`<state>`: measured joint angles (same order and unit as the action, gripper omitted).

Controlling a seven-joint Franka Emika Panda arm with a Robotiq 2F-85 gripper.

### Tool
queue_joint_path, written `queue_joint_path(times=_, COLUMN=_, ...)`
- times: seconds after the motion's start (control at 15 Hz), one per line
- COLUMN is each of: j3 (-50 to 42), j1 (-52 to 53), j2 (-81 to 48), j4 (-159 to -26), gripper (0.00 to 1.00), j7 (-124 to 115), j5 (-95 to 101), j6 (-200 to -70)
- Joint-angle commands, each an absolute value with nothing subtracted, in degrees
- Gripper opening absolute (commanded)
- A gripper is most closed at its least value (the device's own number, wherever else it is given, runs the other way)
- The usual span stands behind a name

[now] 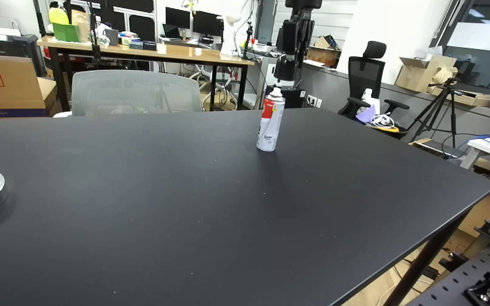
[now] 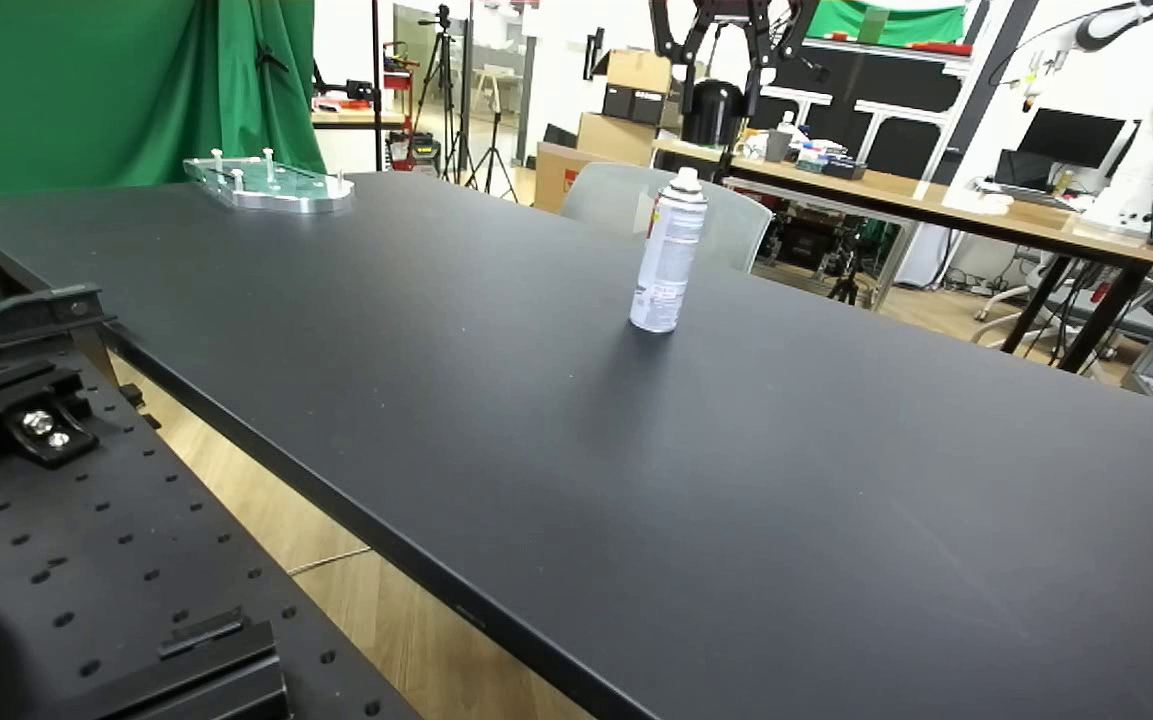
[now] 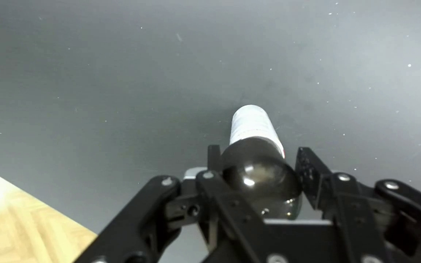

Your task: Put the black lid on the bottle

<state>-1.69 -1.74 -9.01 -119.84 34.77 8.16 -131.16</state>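
The bottle (image 1: 270, 123) is an upright white can with a red band and a white nozzle. It stands on the black table in both exterior views (image 2: 668, 265). The black lid (image 2: 713, 115) is a glossy rounded cap, held in the air above the nozzle with a visible gap. In an exterior view the lid (image 1: 285, 70) sits slightly to the right of the nozzle. My gripper (image 2: 720, 108) is shut on the lid, one finger on each side. In the wrist view the gripper (image 3: 260, 160) has the lid (image 3: 261, 175) between its fingers, hiding the bottle's top; the white body (image 3: 253, 122) shows beyond.
A clear plate with white pegs (image 2: 276, 190) lies at a far end of the black table (image 1: 164, 191). A grey chair (image 1: 136, 93) stands against the table edge. A perforated black mounting board (image 2: 166, 560) is beside the table.
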Motion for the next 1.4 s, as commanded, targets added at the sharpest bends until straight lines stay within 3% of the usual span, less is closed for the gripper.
queue_joint_path(times=0.0, j3=-0.8, j1=-2.7, j2=-12.8, j4=-115.7, gripper=0.29, j7=36.7, j5=6.8, j6=-129.1)
queue_joint_path(times=1.0, j3=0.2, j1=-3.3, j2=-15.2, j4=-115.8, gripper=0.29, j7=39.0, j5=7.2, j6=-129.6)
queue_joint_path(times=1.07, j3=0.2, j1=-3.4, j2=-15.1, j4=-115.9, gripper=0.39, j7=39.1, j5=7.4, j6=-129.5)
queue_joint_path(times=1.13, j3=0.2, j1=-3.5, j2=-15.1, j4=-115.9, gripper=0.79, j7=39.2, j5=7.3, j6=-129.4)
queue_joint_path(times=1.2, j3=0.2, j1=-3.6, j2=-15.1, j4=-116.0, gripper=0.80, j7=39.3, j5=7.2, j6=-129.3)
queue_joint_path(times=1.33, j3=0.2, j1=-3.7, j2=-15.1, j4=-116.0, gripper=0.92, j7=39.6, j5=7.2, j6=-129.1)
